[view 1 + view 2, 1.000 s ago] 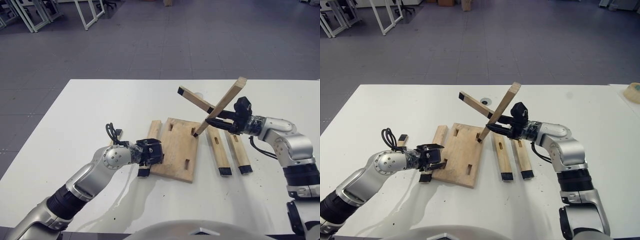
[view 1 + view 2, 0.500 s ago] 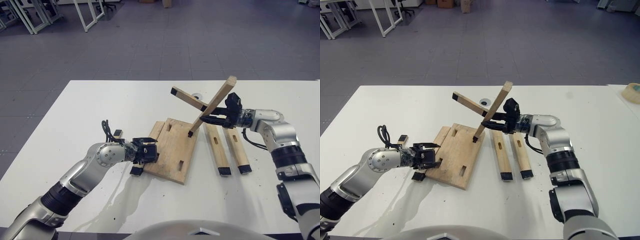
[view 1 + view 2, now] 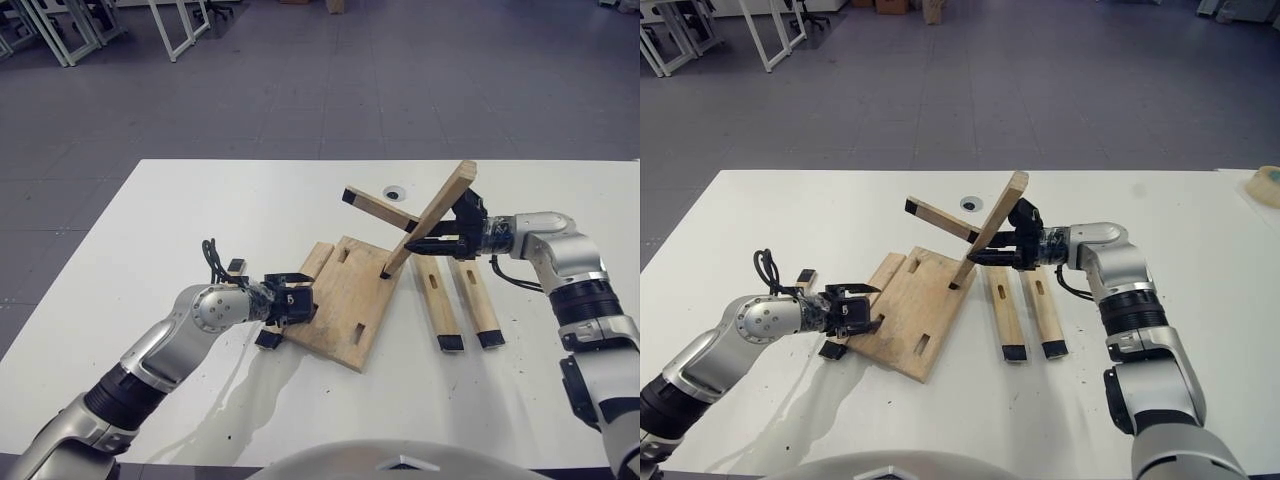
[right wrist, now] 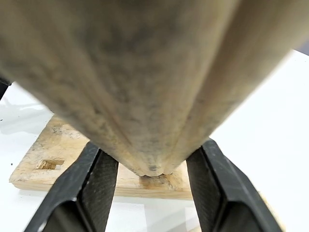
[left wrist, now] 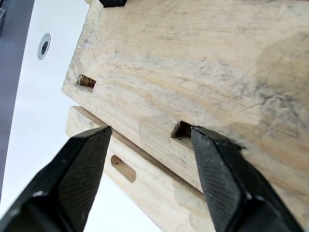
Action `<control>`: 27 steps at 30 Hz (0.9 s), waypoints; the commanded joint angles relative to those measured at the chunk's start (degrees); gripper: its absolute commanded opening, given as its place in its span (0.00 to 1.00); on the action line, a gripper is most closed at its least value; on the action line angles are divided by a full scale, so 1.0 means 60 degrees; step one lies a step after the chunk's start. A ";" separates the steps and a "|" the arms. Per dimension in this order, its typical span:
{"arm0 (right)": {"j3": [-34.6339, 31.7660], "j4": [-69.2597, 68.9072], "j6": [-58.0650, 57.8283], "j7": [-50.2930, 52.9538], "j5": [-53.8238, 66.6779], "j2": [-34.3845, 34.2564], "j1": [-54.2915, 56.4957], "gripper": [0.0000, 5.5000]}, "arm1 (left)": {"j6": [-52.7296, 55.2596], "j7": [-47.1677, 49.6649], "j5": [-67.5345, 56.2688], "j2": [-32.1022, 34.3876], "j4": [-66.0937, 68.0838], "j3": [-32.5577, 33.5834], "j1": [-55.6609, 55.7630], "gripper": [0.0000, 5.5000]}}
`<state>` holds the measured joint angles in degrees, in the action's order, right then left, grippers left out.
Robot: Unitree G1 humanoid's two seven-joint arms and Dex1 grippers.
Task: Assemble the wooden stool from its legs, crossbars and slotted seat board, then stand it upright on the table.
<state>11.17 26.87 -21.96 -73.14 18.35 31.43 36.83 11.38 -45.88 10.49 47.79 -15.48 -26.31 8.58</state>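
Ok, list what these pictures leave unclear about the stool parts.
- Whether the tip of the leg has entered the seat board or just rests on it: too small in the eye views, and the leg itself blocks it in the right wrist view.
- Wooden piece under the left arm: mostly covered by it.
- Whether the left gripper touches the board: unclear in the left wrist view.

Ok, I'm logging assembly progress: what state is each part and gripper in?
Board: lying slots up, left edge beside a leg.
Held leg: tilted, lower end at a board slot.
Crossbar: joined to held leg, off the table.
Loose legs: flat on the table.
Left gripper: open, at the board's edge.
Right gripper: shut on held leg.
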 commanded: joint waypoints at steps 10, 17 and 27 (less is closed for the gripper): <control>0.1931 -0.1392 0.0020 0.3285 -0.2545 -0.0230 -0.2228 0.37 | 0.0731 -0.0273 0.0533 -0.0292 0.0252 -0.0372 -0.0711 0.55; 0.1790 -0.1204 -0.0361 0.3514 -0.2132 -0.0233 -0.2231 0.37 | 0.0821 -0.0206 0.0592 -0.0510 0.0190 -0.0245 -0.0814 0.55; 0.1174 0.0977 -0.1541 0.1760 -0.1033 -0.0453 0.0096 0.37 | 0.0898 -0.0218 0.0702 -0.0714 0.0166 -0.0157 -0.0927 0.55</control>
<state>15.82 27.15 -27.24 -63.74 16.14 28.38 40.72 15.01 -45.01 13.89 43.96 -16.75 -24.37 6.67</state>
